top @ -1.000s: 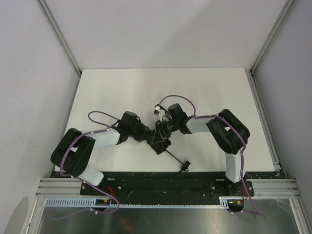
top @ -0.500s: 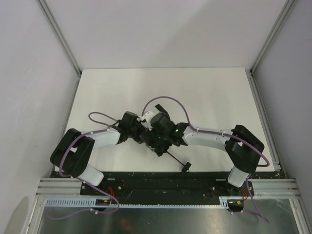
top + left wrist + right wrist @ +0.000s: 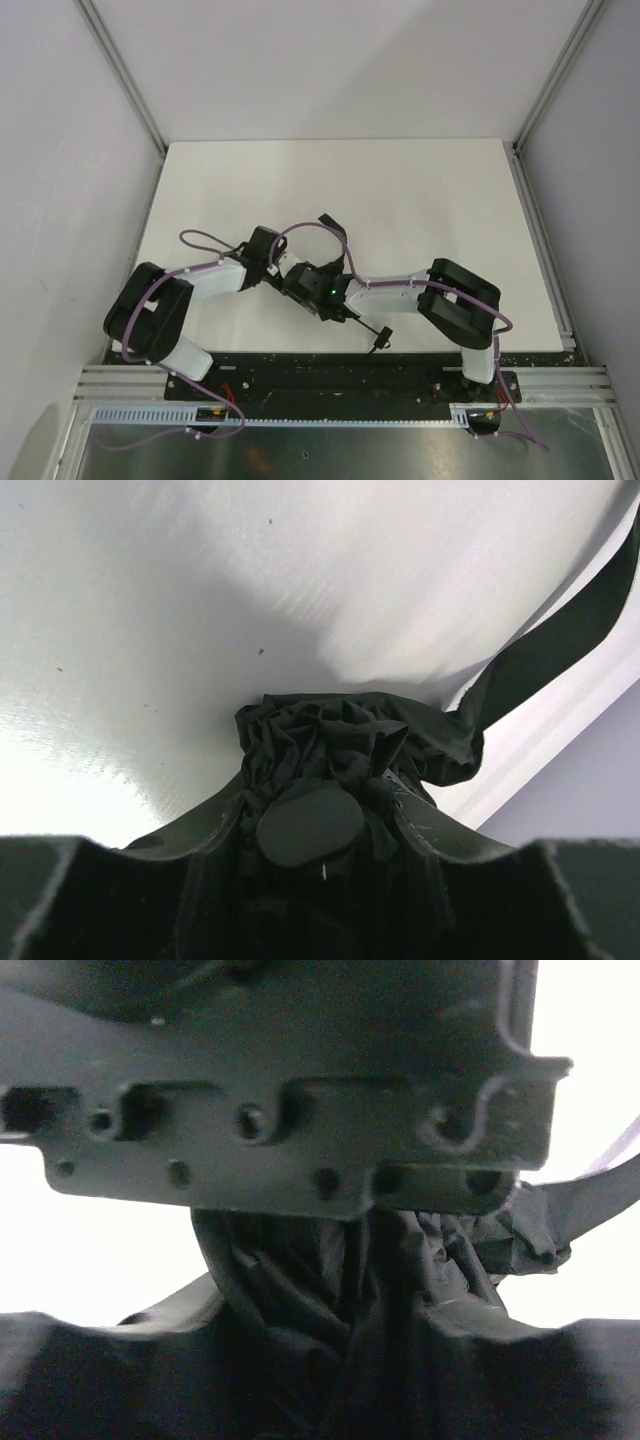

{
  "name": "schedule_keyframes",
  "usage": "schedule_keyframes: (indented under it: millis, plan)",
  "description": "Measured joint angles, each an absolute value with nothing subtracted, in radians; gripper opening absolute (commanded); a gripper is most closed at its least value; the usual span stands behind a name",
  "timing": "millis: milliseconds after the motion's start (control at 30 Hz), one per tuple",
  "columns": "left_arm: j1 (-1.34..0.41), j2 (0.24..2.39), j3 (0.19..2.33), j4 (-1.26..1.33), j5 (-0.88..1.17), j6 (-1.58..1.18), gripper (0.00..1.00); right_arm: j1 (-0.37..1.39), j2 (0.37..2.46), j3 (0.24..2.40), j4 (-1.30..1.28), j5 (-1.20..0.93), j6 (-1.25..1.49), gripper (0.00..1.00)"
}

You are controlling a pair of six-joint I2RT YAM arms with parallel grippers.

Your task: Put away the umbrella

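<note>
Folding largely done: the black compact folding umbrella point(image 3: 330, 745) sits bunched over the white counter's point(image 3: 400, 190) near centre, clamped in the left hand point(image 3: 320, 815), while the right hand point(image 3: 340, 1310) straddles its fabric with a grip that cannot be told, and with the strap point(image 3: 560, 640) loose, fastening and stowing apparently remain.

The umbrella point(image 3: 330, 750) lies toward the front of the surface point(image 3: 400, 190), about midway across, between the 2 hands. The left hand point(image 3: 295, 280) is on its left and the right hand point(image 3: 315, 293) on its right. The bunched cloth sits between the left hand's fingers point(image 3: 90, 900). The handle point(image 3: 378, 340) lies front-right, near the surface's front edge.
</note>
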State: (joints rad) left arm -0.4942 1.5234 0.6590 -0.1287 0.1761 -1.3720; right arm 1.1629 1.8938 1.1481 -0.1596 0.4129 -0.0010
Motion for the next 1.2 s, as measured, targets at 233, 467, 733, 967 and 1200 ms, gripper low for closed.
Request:
schedule_keyframes:
  millis: [233, 467, 733, 967, 1200]
  plan:
    - [-0.483, 1.524, 0.672, -0.139, 0.131, -1.348, 0.66, 1.112, 1.906, 1.158, -0.131, 0.283, -0.033, 0.00]
    - [-0.472, 1.464, 0.673, -0.170, 0.098, -1.276, 0.97, 0.967, 1.903, 1.150, -0.071, -0.004, -0.025, 0.00]
    - [-0.472, 1.456, 0.672, -0.167, 0.101, -1.234, 0.99, 0.824, 1.905, 1.104, 0.004, -0.503, 0.076, 0.00]
    - [-0.508, 1.467, 0.662, -0.126, 0.134, -1.242, 0.94, 0.707, 1.950, 1.057, 0.124, -0.771, 0.273, 0.00]
    - [-0.539, 1.514, 0.662, -0.051, 0.141, -1.310, 0.68, 0.674, 2.003, 1.013, 0.313, -0.902, 0.498, 0.00]
